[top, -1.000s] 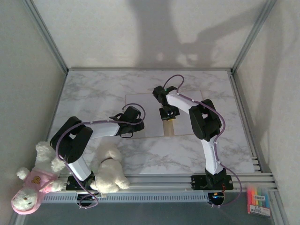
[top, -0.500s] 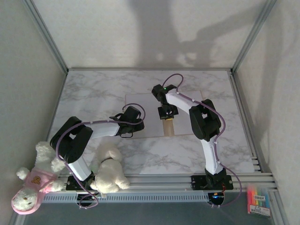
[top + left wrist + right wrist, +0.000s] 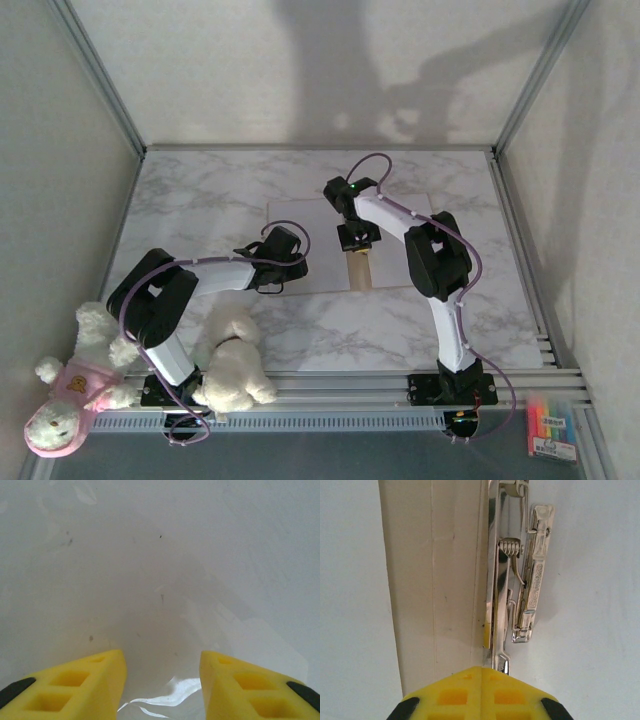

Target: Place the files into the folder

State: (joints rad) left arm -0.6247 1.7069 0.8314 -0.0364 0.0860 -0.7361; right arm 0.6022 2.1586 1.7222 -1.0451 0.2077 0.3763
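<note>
While the left fingers (image 3: 85,682) are resting parted on the white files (image 3: 305,222) near their left edge, with nothing pinched between them as far as I can tell, the sheets are lying flat in the middle of the table (image 3: 190,200), spreading to both sides of the folder (image 3: 360,272), whose tan spine is showing as a narrow strip. Just beside that spine a metal clip (image 3: 520,580) is lying along the paper, and the right fingers (image 3: 481,690) are sitting clenched tight at its near end, gripping nothing. I'm reading this as the fastening step: the next move is calling for a careful push on that lever, the left pinning the paper
</note>
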